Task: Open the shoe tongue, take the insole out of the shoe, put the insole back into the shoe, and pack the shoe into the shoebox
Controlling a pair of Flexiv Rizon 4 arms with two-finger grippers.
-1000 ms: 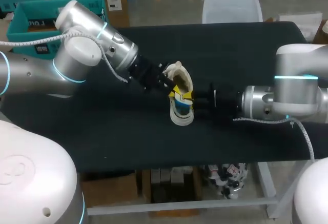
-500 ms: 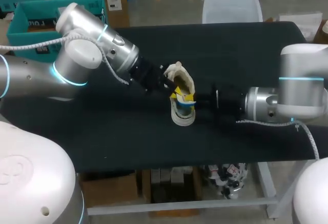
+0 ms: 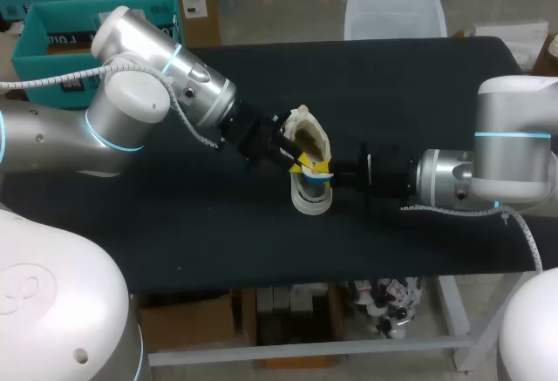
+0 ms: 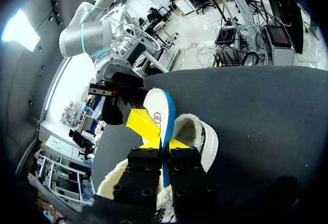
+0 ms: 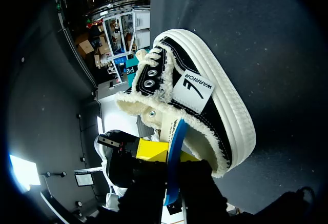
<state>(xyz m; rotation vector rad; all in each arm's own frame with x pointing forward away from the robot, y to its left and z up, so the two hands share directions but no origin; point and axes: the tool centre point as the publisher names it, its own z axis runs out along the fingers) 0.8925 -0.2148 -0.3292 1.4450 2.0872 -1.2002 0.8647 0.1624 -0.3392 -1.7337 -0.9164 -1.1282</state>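
One shoe at frame centre, far from every table edge, one insole, left gripper clamping it, right gripper clamping it too.

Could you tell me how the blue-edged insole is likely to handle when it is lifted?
The thin blue-edged white insole juts straight out from the left gripper without drooping, so it probably holds its shape, yet would flex if pushed. Being so thin, it is likely very light. Held only by two narrow pinches, it may pivot or slip.
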